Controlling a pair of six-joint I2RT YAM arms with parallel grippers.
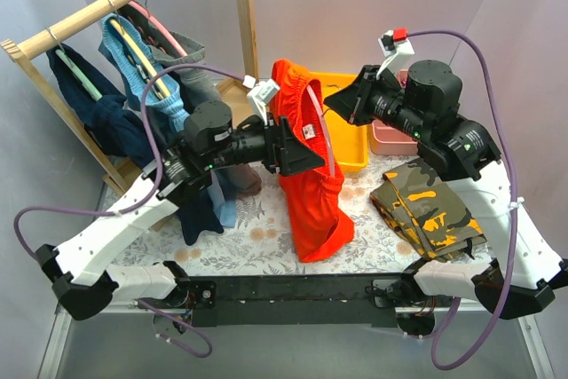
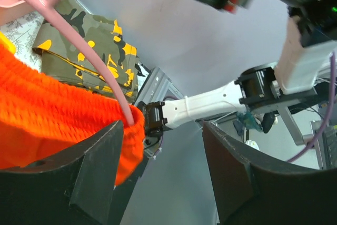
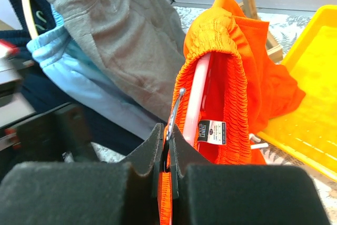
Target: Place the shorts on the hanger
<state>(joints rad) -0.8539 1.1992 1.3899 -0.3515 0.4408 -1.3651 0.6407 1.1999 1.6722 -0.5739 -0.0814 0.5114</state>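
Observation:
The orange-red shorts (image 1: 311, 184) hang in mid-air over the table, their elastic waistband threaded over the pink hanger (image 1: 325, 135). My right gripper (image 1: 337, 104) is shut on the hanger's metal hook (image 3: 176, 108), holding it up; the right wrist view shows the pink bar (image 3: 197, 98) inside the waistband (image 3: 231, 72). My left gripper (image 1: 306, 155) is open beside the shorts' middle. In the left wrist view the shorts (image 2: 47, 114) lie against the left finger, the hanger arm (image 2: 79, 40) runs into the fabric, and nothing sits between the jaws (image 2: 163, 130).
A wooden rack (image 1: 106, 2) at back left carries blue, grey and dark garments (image 1: 169, 86) on other hangers. A yellow bin (image 1: 351, 144) and a pink bin (image 1: 390, 135) stand behind the shorts. A camouflage garment (image 1: 426, 206) lies at right, also in the left wrist view (image 2: 118, 56).

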